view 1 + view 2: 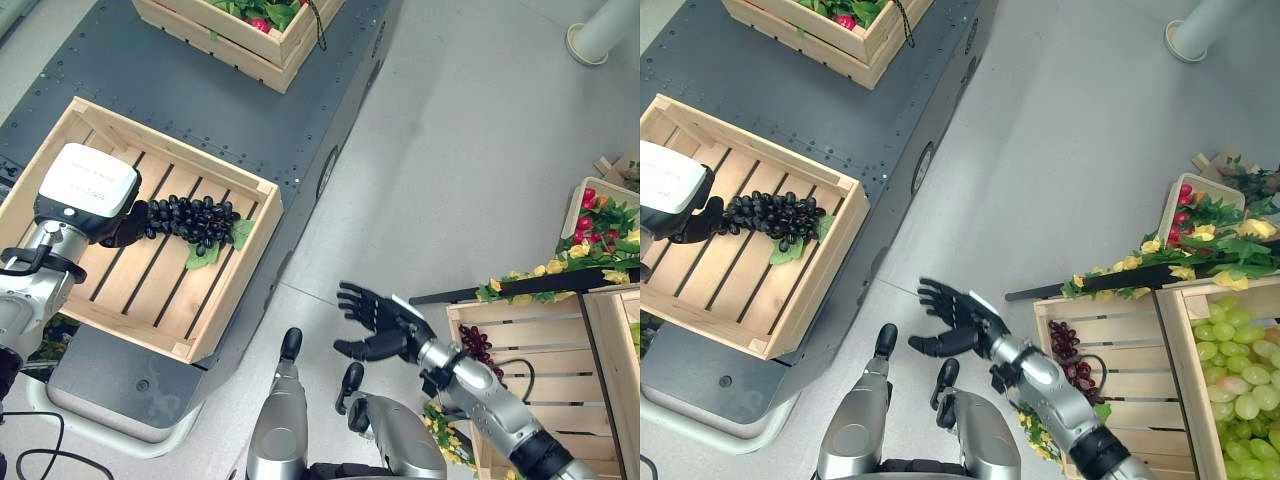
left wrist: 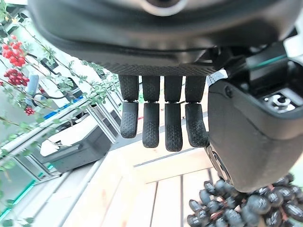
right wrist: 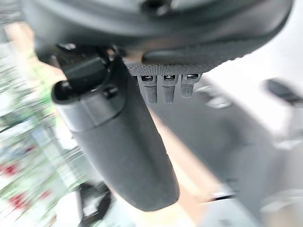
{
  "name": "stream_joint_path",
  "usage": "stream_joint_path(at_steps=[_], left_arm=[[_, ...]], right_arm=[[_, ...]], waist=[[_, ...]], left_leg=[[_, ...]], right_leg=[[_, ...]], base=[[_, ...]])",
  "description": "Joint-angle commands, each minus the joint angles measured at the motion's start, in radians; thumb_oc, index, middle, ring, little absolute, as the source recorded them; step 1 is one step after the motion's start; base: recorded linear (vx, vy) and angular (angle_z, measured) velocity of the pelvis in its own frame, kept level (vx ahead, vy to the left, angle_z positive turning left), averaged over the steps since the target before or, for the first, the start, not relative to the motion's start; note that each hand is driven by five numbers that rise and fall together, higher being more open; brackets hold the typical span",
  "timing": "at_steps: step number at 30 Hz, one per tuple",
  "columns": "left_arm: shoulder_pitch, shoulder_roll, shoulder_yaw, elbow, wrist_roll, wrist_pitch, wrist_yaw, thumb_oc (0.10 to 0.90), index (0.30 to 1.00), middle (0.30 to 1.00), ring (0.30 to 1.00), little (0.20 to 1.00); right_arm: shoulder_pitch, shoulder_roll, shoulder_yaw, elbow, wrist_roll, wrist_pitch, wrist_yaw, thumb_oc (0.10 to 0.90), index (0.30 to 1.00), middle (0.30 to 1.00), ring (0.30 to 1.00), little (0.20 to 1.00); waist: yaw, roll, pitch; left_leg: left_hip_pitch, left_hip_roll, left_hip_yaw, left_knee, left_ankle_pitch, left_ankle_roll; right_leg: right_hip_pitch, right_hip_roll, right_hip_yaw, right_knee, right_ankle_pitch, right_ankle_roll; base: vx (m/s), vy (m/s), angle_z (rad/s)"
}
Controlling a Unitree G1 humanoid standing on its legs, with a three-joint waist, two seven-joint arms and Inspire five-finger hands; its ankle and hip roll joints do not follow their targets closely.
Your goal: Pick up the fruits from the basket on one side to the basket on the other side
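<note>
A bunch of black grapes [image 1: 190, 220] with a green leaf lies on the slats of the wooden crate [image 1: 236, 278] at the left. My left hand [image 1: 122, 232] hovers at the tip end of the bunch; its fingers [image 2: 163, 125] are curled closed, and the grapes [image 2: 246, 208] lie just past the thumb. Out over the grey floor between the crates is my right hand [image 1: 385, 318], open with fingers spread and nothing in it. The slatted crate [image 1: 1100, 310] at the right holds a bunch of dark red grapes [image 1: 1070, 352].
The left crate rests on a dark metal platform [image 1: 250, 120], with another crate [image 1: 250, 25] of greens and red fruit behind it. A crate of green grapes [image 1: 1230, 370], a small box of red berries [image 1: 600, 215] and a black bar [image 1: 540, 283] with yellow flowers stand at the right.
</note>
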Motion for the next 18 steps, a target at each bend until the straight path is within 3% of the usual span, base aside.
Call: stream_joint_path(at_steps=[1,4,7,12,13,14,15,18], left_arm=[[-0.003,0.037,0.069,-0.006,0.027,0.031,0.094,0.4,0.3,0.3,0.3,0.3],[-0.022,0.044,0.049,-0.029,0.032,0.019,0.085,0.4,0.3,0.3,0.3,0.3],[-0.036,0.039,0.026,-0.071,0.036,-0.001,0.062,0.4,0.3,0.3,0.3,0.3],[0.003,0.051,0.042,-0.114,0.025,-0.037,0.02,0.4,0.3,0.3,0.3,0.3],[0.017,0.05,0.05,-0.12,0.021,-0.033,0.015,0.433,0.349,0.349,0.349,0.349],[0.034,0.054,0.062,-0.131,0.01,-0.031,-0.002,0.56,0.54,0.54,0.54,0.54],[0.06,0.052,0.079,-0.132,-0.003,-0.028,-0.004,0.8,0.9,0.9,0.9,0.9],[0.123,0.048,0.121,-0.128,-0.027,-0.02,0.007,0.8,0.9,0.9,0.9,0.9]], right_arm=[[0.015,-0.041,-0.02,-0.135,0.105,-0.158,0.066,0.8,0.9,0.9,0.9,0.9],[-0.026,-0.026,-0.014,-0.155,0.124,-0.163,0.067,0.8,0.9,0.9,0.9,0.9],[-0.067,0.017,0.016,-0.17,0.103,-0.137,0.021,0.8,0.9,0.9,0.9,0.9],[-0.081,0.021,0.044,-0.167,0.109,-0.071,-0.019,0.8,0.9,0.9,0.9,0.9],[-0.076,0.021,0.046,-0.165,0.108,-0.061,-0.021,0.8,0.9,0.9,0.9,0.9],[-0.066,0.018,0.045,-0.163,0.107,-0.046,-0.025,0.8,0.9,0.9,0.9,0.9],[-0.053,0.01,0.046,-0.155,0.108,-0.037,-0.025,0.8,0.9,0.9,0.9,0.9],[-0.021,-0.013,0.055,-0.136,0.086,-0.026,-0.023,0.8,0.9,0.9,0.9,0.9]], waist=[[-0.011,0.078,-0.162],[-0.002,0.094,-0.186],[0.012,0.123,-0.233],[0.029,0.142,-0.277],[0.028,0.144,-0.279],[0.03,0.145,-0.282],[0.031,0.145,-0.284],[0.025,0.144,-0.28]], left_leg=[[-0.002,-0.088,0.027,-0.053,-0.033,0.023],[0.008,-0.089,0.017,-0.07,-0.023,0.021],[0.02,-0.091,0.001,-0.085,-0.009,0.017],[0.029,-0.097,-0.004,-0.075,-0.014,0.016],[0.03,-0.097,-0.005,-0.076,-0.014,0.015],[0.033,-0.098,-0.005,-0.079,-0.014,0.015],[0.034,-0.097,-0.004,-0.083,-0.011,0.014],[0.031,-0.097,0.002,-0.08,-0.014,0.015]], right_leg=[[0.022,0.025,0.002,-0.115,0.094,0.013],[0.035,0.018,-0.005,-0.126,0.097,0.014],[0.055,0.007,-0.013,-0.134,0.097,0.017],[0.076,-0.008,-0.024,-0.135,0.092,0.016],[0.078,-0.009,-0.025,-0.135,0.091,0.016],[0.08,-0.008,-0.025,-0.135,0.089,0.015],[0.081,-0.009,-0.027,-0.136,0.089,0.017],[0.074,-0.009,-0.028,-0.134,0.088,0.018]], base=[[0.04,-0.004,0.03],[0.04,0.009,0.02],[0.08,0.034,0.15],[0.07,0.042,0.14],[0.08,0.056,0.1],[0.05,0.047,0.03],[0.04,0.047,-0.03],[0.0,0.035,-0.04]])
